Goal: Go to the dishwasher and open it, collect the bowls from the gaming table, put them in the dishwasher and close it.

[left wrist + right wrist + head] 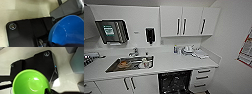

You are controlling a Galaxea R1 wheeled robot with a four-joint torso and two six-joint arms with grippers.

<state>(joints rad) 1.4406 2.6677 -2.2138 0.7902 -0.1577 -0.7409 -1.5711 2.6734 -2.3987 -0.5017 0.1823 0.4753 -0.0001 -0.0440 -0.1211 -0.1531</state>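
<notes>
The dishwasher [175,82] stands open under the counter, its dark inside and wire racks showing. In the left wrist view a blue bowl [70,30] hangs close to the camera, and my left gripper [52,44] is shut on its rim. A light green bowl [31,82] shows in the right wrist view, hollow side towards the camera, with my right gripper [48,91] shut on its edge. The gaming table is out of view.
A white counter [184,63] runs across with a steel sink [130,63] holding dishes, a tap [134,52] behind it and small items [191,51] at the back right. White drawers [202,77] flank the dishwasher on the right; wall cabinets [189,21] hang above.
</notes>
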